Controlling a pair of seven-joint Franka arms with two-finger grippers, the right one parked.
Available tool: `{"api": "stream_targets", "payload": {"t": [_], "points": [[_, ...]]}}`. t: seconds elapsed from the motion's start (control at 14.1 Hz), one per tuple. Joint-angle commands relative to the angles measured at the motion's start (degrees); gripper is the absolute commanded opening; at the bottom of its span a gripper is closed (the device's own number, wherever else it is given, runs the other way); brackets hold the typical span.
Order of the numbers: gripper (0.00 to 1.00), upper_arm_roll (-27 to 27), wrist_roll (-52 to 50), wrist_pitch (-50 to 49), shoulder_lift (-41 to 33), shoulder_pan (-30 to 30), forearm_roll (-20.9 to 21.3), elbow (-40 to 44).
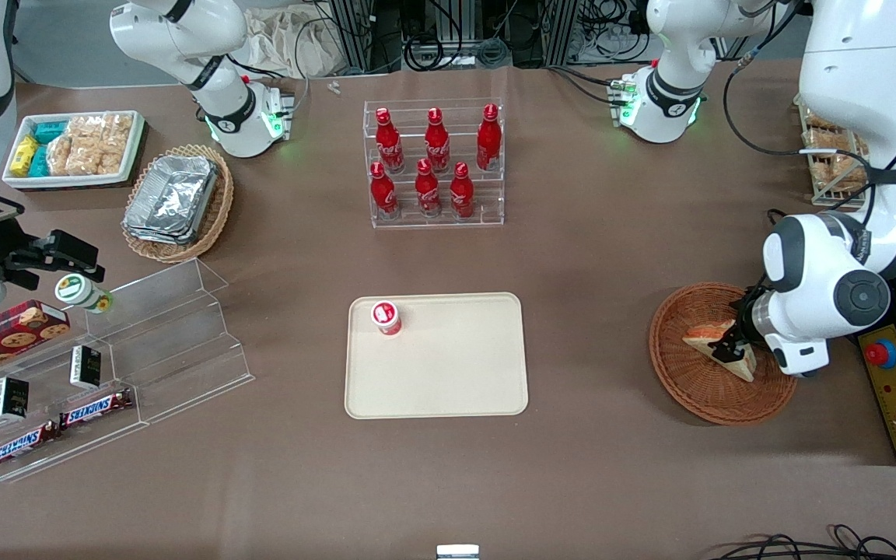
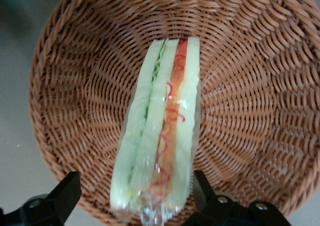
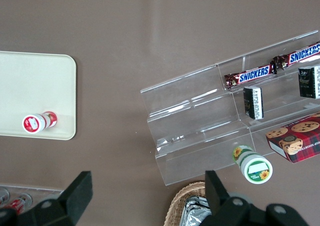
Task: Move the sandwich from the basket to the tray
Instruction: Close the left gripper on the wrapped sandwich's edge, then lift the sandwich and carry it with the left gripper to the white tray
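Note:
The sandwich [image 1: 741,364] [image 2: 162,136], a clear-wrapped wedge of pale bread with green and red-orange layers, lies in the reddish-brown woven basket [image 1: 681,373] [image 2: 75,86] toward the working arm's end of the table. My left gripper [image 1: 728,344] [image 2: 136,178] is above the basket, open, with one black finger on each side of the sandwich's wide end. Both fingers are still above the sandwich, clear of the wrap. The cream tray [image 1: 448,373] [image 3: 35,86] lies at the table's middle.
A small red-capped bottle [image 1: 386,317] stands on the tray's corner. A clear rack of red bottles [image 1: 434,163] is farther from the camera than the tray. A yellow box with a red button [image 1: 895,389] sits beside the basket. Clear stepped shelves [image 1: 145,350] lie toward the parked arm's end.

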Motion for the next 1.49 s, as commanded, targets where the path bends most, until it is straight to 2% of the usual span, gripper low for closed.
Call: {"api": "stream_targets", "payload": {"t": [0.0,0.07,0.14,0.21,0.28,0.35,0.43,0.71,0.99,1.21,1.42], "points": [[1.00,0.43,-1.76,3.66,1.21,0.08,1.13,-1.04],[0.99,0.43,-1.76,3.75,1.57,0.08,1.48,-0.96],[0.90,0.43,-1.76,3.93,1.74,0.00,1.83,-0.87],[0.71,0.43,-1.76,4.45,2.09,0.08,1.84,-0.87],[0.46,0.52,-1.76,4.72,2.36,0.08,1.84,-0.61],[0.27,0.52,-1.76,4.81,2.45,0.17,1.84,-0.52],[0.14,0.52,-1.76,4.81,2.36,0.17,1.84,-0.43],[0.06,0.52,-0.45,2.98,-2.72,0.52,1.92,-0.08],[0.01,-0.36,9.63,-8.08,-5.55,-0.18,1.31,7.11],[0.00,-5.70,20.62,-19.67,-5.55,-0.36,0.78,13.88],[0.00,-11.33,26.08,-21.38,-5.81,-0.36,0.78,16.26]]}}
